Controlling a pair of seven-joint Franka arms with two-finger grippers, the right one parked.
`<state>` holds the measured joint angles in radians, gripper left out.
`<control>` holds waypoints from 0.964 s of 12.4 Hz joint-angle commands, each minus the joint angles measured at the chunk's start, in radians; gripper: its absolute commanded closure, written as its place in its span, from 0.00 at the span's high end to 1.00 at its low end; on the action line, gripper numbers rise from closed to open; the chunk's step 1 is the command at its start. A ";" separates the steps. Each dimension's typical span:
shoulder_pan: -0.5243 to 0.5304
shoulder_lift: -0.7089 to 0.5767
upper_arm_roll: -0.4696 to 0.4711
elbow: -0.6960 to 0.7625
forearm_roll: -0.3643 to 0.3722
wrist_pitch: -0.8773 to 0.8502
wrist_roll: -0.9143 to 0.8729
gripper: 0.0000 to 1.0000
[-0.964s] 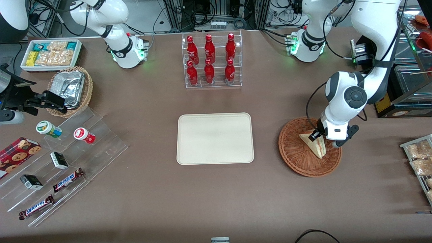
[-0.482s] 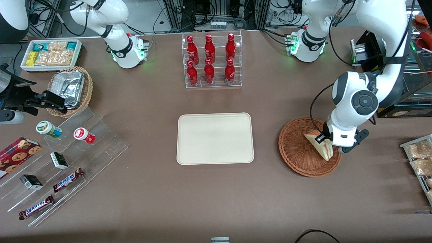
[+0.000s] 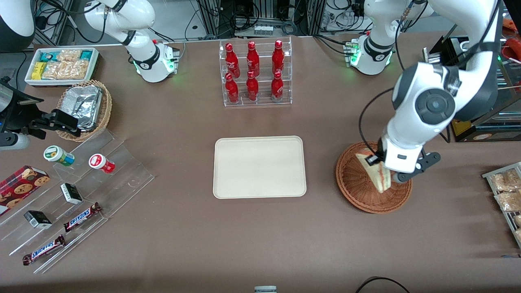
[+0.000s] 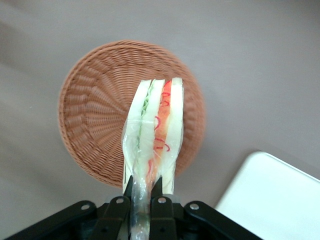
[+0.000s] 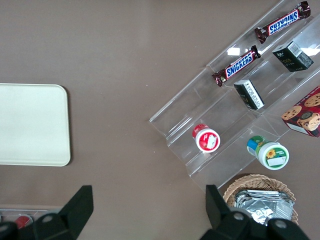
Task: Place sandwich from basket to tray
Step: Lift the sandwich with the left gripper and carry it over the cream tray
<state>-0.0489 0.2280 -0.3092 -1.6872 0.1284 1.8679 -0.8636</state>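
My left gripper [image 3: 376, 162] is shut on the sandwich [image 3: 377, 176], a plastic-wrapped white bread wedge with red and green filling, and holds it up above the reddish-brown wicker basket [image 3: 358, 191]. In the left wrist view the fingers [image 4: 158, 186] pinch the wrapper end of the sandwich [image 4: 155, 130], which hangs over the basket [image 4: 95, 125]. The basket holds nothing else. The cream tray [image 3: 259, 167] lies bare at the table's middle, beside the basket toward the parked arm's end; its corner shows in the left wrist view [image 4: 275, 195].
A clear rack of red bottles [image 3: 254, 73] stands farther from the front camera than the tray. A wire rack of snack packets [image 3: 506, 195] sits at the working arm's end. A tan basket of foil packets [image 3: 85, 108] and stepped shelves of snacks [image 3: 73, 203] lie toward the parked arm's end.
The gripper has lifted the sandwich out of the basket, swung a little toward the working arm's end, then back toward the tray while rising. The basket and tray have not moved.
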 commanded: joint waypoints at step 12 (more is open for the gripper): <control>-0.275 0.382 -0.203 0.251 0.154 0.040 -0.141 0.00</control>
<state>-0.2975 0.5738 -0.5163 -1.4725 0.2562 1.8895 -0.9889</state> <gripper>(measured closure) 0.863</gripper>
